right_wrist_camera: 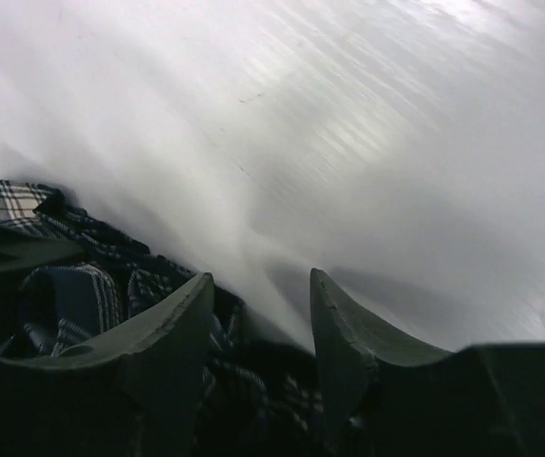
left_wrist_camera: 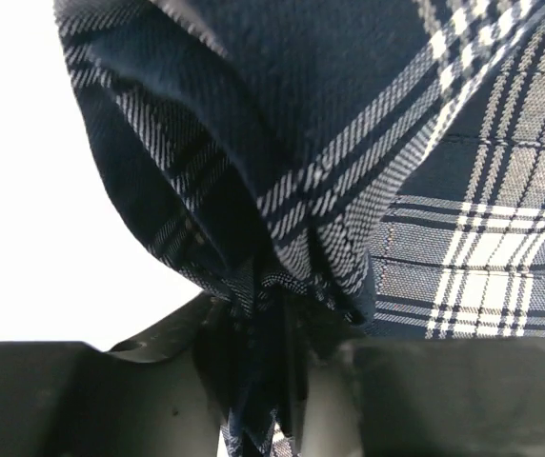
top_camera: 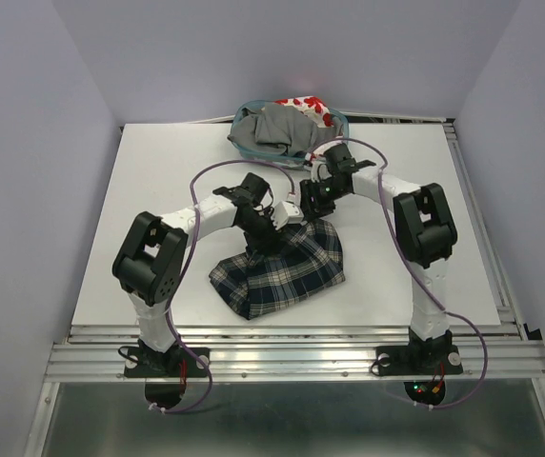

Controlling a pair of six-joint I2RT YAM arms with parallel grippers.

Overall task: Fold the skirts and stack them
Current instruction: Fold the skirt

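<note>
Where the left gripper (top_camera: 289,213) sat: over the far left edge of the plaid skirt, near the middle of the table (top_camera: 158,190).
Left jaws: narrow; the wrist view showed a gathered fold of plaid cloth caught between the two dark fingers (left_wrist_camera: 158,390).
Plaid skirt (top_camera: 282,271): lay in a loose mound on the near half of the table, between the two arms, its far edge drawn up towards the left gripper.
Teal basket (top_camera: 241,122): stood at the far edge of the table, well apart from the plaid skirt.
Grey skirt (top_camera: 277,129): lay crumpled inside the basket.
White skirt with red print (top_camera: 306,103): lay at the back of the basket, mostly behind the grey skirt.
Right gripper (top_camera: 312,198): hung just beyond the far right corner of the plaid skirt, just beside the left gripper.
Right jaws: stood apart, bare table showing between the fingertips (right_wrist_camera: 182,314); plaid cloth lay beside and below the left finger, not clamped.
</note>
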